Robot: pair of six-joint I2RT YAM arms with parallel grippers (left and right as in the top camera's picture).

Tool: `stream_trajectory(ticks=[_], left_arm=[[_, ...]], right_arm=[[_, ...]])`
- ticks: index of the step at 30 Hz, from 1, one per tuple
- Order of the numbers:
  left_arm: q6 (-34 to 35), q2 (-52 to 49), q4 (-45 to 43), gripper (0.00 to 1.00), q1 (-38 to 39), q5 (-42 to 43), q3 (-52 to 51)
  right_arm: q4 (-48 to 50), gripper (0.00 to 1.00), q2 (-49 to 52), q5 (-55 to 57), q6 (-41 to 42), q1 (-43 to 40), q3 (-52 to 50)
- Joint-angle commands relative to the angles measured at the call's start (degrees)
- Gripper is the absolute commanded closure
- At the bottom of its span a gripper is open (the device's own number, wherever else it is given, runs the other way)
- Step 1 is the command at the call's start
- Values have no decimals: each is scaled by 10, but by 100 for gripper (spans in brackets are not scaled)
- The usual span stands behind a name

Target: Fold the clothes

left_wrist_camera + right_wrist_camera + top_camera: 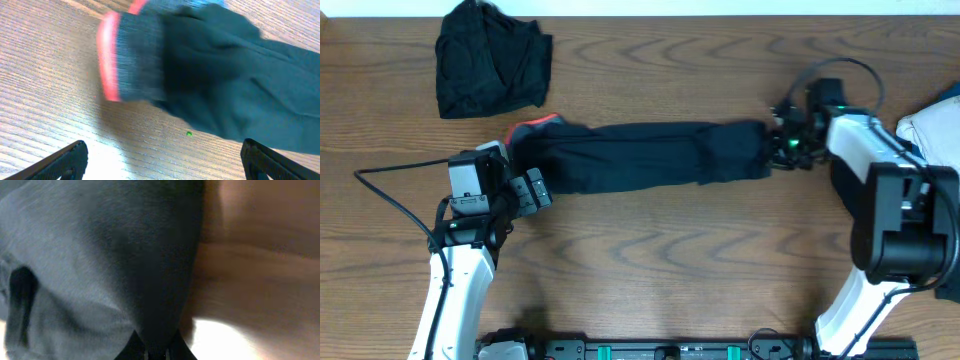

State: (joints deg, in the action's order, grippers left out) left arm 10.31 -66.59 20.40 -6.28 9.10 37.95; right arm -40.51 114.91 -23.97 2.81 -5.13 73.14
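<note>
The long black trouser-like piece point(640, 155) lies stretched left to right across the middle of the table. Its coral-red band point(535, 124) is at the left end. My left gripper point(540, 188) is open and empty, low over the table just in front of that left end. In the left wrist view the band point(108, 60) and dark fabric point(225, 85) lie beyond my wide-apart fingers point(165, 162), with bare wood between them. My right gripper point(775, 140) is at the right end, and its fingers point(155, 350) are shut on the dark fabric point(100, 255).
A crumpled black garment point(490, 55) lies at the far left corner. White and blue clothes point(932, 125) sit at the right edge behind my right arm. A black cable point(390, 195) loops out from my left arm.
</note>
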Motion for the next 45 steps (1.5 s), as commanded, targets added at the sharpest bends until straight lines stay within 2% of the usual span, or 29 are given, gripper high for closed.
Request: stream_trajectory(ticks=[1, 7, 13, 18, 24, 34, 39, 45], left_arm=[[-3, 4, 2, 2, 0, 8, 5], [-3, 4, 1, 2, 0, 8, 5], [-3, 4, 1, 2, 0, 8, 5], [-3, 4, 1, 2, 0, 8, 5], [-3, 4, 1, 2, 0, 8, 5], [-3, 4, 2, 2, 0, 8, 5], [-3, 4, 4, 2, 0, 8, 5], [-3, 4, 6, 2, 0, 8, 5]], right_arm=[[-24, 99, -7, 55, -7, -38, 28], [-92, 99, -23, 141, -12, -68, 84], [-164, 99, -56, 180, -12, -49, 182], [-184, 99, -73, 204, -12, 14, 226], [-185, 99, -67, 257, -4, 130, 225], [-160, 98, -43, 259, 10, 296, 216], [-159, 99, -23, 262, 8, 332, 215], [-176, 99, -18, 287, 8, 313, 215]])
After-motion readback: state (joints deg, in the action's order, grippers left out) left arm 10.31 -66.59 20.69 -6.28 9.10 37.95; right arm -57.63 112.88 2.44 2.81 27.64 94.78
